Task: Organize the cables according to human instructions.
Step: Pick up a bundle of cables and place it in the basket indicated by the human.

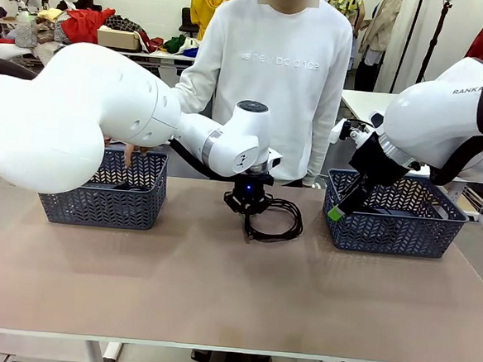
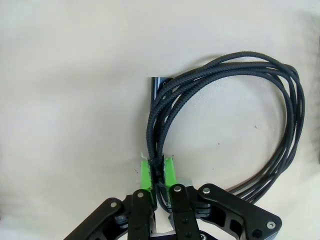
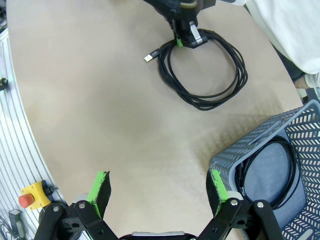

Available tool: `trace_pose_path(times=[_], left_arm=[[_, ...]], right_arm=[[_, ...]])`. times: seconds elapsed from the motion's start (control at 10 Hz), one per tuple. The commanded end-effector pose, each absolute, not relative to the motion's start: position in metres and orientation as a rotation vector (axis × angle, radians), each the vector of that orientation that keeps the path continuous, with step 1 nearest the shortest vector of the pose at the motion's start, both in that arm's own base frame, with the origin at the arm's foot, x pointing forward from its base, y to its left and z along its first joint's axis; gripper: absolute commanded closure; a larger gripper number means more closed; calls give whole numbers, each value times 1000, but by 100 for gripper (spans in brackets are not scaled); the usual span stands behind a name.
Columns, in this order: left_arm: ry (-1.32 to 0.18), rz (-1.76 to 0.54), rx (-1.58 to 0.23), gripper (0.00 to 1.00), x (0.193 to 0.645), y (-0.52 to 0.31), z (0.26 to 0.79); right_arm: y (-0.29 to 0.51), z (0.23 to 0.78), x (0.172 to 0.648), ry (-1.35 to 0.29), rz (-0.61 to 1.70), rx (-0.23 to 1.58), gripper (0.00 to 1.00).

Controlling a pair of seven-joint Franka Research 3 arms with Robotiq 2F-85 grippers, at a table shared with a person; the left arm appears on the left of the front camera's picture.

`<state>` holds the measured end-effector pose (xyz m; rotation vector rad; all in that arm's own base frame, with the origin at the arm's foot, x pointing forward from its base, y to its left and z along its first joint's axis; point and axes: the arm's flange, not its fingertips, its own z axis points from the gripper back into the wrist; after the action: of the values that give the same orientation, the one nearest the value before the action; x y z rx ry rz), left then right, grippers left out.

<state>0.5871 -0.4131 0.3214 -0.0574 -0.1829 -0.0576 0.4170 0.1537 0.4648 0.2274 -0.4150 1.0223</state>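
Now left gripper (image 2: 157,172) is clamped on coiled cable (image 2: 250,125) at frame centre; light, floppy cord, best pinched across bundled strands. Right gripper (image 3: 157,192) jaws apart.

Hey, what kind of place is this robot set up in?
Probably a robotics lab or workshop: two white arms share a tan table with lattice baskets, a red emergency-stop button sits at its edge, and clothes are piled on tables behind.

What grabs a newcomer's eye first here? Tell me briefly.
The left gripper at the table's middle, its fingers shut on a coiled black cable lying on the tabletop. A blue-grey basket sits at each end; the right gripper hangs open beside the right basket, which holds another cable.
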Motion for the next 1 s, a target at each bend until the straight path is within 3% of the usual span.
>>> trace_pose_path(times=[0.0,0.3,0.9], left_arm=[[-199,-28,-71,100,587,-409,322],[-210,-5,-80,100,581,-405,337],[-308,20,-118,100,540,-338,458]], right_arm=[[155,466,416,-419,1021,225,0],[155,466,416,-419,1021,225,0],[155,466,416,-419,1021,225,0]])
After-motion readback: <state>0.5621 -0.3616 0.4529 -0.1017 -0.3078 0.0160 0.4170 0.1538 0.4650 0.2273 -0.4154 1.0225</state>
